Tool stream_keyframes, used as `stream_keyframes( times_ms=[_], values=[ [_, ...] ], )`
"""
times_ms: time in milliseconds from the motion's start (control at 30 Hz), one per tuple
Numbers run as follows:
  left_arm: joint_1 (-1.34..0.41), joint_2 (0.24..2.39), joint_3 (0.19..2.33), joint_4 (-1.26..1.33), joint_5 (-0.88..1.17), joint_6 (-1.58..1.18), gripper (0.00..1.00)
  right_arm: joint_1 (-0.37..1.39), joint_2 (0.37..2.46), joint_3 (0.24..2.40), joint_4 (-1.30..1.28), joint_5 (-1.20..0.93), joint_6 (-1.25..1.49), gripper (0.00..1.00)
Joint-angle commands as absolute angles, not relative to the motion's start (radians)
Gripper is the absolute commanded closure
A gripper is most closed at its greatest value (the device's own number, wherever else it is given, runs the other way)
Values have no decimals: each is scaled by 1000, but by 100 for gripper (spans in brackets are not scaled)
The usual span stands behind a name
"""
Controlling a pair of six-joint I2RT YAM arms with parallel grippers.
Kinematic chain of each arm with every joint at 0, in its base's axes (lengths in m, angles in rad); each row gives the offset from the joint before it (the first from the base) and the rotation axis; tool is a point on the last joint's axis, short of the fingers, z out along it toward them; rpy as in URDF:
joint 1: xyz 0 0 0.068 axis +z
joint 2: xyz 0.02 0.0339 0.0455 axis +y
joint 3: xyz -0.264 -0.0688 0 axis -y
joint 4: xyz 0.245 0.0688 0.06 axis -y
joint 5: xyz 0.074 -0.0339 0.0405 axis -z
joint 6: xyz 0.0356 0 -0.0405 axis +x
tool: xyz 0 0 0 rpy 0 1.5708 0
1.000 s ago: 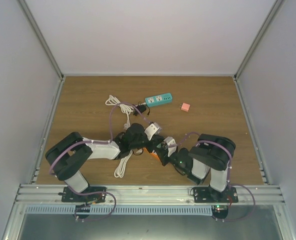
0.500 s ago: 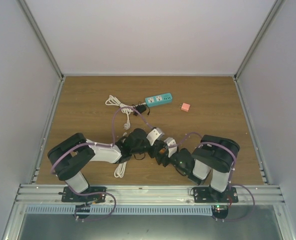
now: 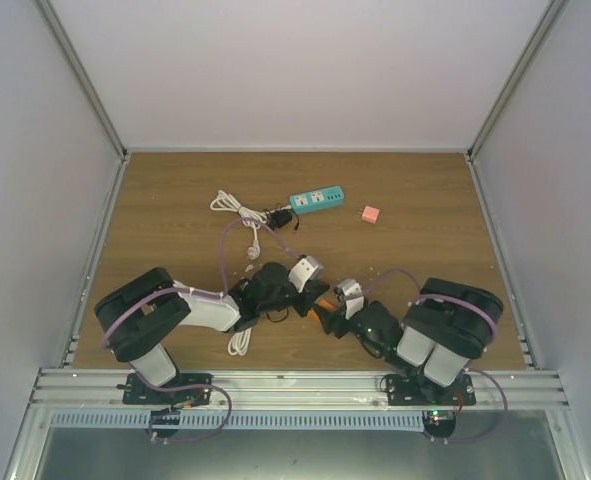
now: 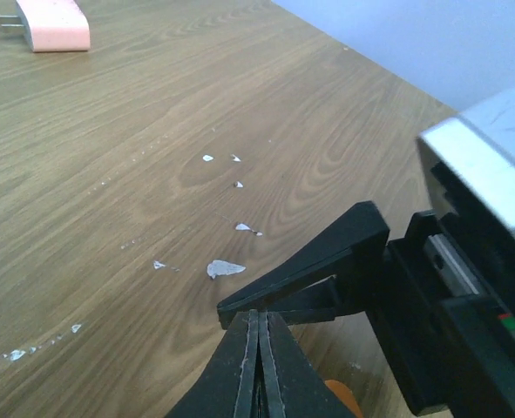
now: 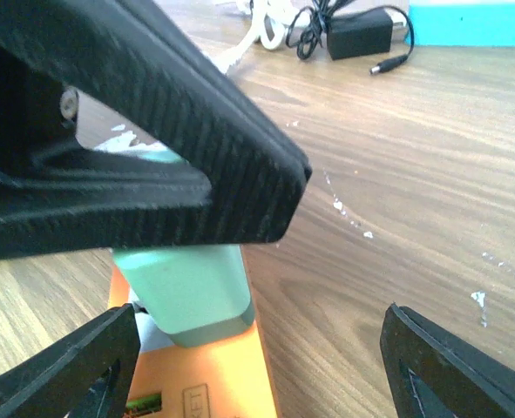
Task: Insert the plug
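A mint-green plug stands on an orange power strip, which shows as an orange patch between the arms in the top view. My left gripper is shut with nothing between its jaws. In the right wrist view it lies across the top of the green plug. My right gripper is open, its fingertips either side of the plug and strip. In the top view both grippers meet at the table's near middle, left and right.
A teal power strip lies at the back, with a black adapter and a white coiled cord to its left. A pink plug lies to its right and shows in the left wrist view. White flecks dot the wood.
The left gripper has stayed nearly still, over the orange strip. The right arm has drawn back and swung its elbow to the right, its gripper staying by the strip.
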State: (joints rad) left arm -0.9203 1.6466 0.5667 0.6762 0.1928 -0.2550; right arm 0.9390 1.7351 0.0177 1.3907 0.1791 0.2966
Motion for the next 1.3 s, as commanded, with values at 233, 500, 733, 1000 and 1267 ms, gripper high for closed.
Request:
stream_keyframes(
  times_ms=[233, 500, 733, 1000, 1267],
  values=[
    [-925, 1704, 492, 601, 128, -287, 100, 948, 1323, -127, 1189, 353, 373, 19],
    [-927, 1653, 457, 642, 103, -272, 100, 946, 481, -184, 361, 769, 829, 0],
    [-932, 1647, 464, 654, 97, -256, 100, 939, 138, -161, 40, 750, 879, 0],
    [-933, 1594, 479, 636, 70, -223, 100, 919, 970, 250, 37, 693, 794, 0],
    [-933, 1546, 513, 615, 68, -177, 100, 583, 785, 189, 208, 292, 684, 0]
  ],
)
